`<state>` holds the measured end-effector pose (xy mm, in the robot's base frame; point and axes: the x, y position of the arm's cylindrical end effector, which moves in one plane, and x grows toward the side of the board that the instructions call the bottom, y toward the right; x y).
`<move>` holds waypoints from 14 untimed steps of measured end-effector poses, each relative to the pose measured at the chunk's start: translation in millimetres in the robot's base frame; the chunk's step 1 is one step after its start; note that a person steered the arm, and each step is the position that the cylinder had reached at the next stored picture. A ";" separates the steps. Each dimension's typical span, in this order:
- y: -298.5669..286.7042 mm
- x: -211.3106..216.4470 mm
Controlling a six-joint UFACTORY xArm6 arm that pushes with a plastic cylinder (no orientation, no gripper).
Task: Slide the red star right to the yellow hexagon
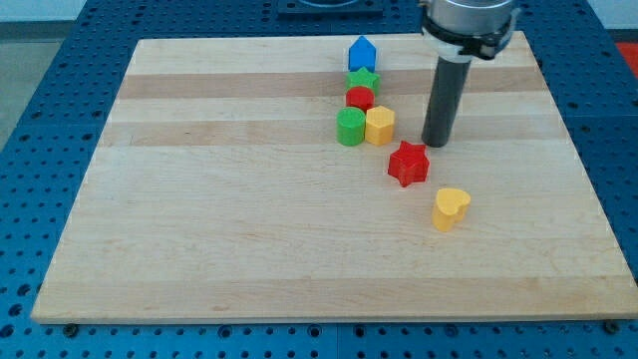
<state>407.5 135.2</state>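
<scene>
The red star (408, 164) lies on the wooden board (239, 219), right of centre. The yellow hexagon (380, 126) lies up and to the left of it, a small gap apart. My tip (436, 144) stands just above and to the right of the red star, and to the right of the yellow hexagon, touching neither that I can see.
A green cylinder (350, 128) touches the yellow hexagon's left side. Above them sit a red cylinder (360, 98), a green star (364, 79) and a blue house-shaped block (362, 52) in a column. A yellow heart (451, 207) lies below and right of the red star.
</scene>
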 end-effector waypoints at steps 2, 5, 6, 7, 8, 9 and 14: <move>4.1 60.8; -76.9 81.2; -88.4 77.0; -78.0 71.7; -49.8 71.7; -29.2 70.3; -27.5 34.0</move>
<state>441.5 107.7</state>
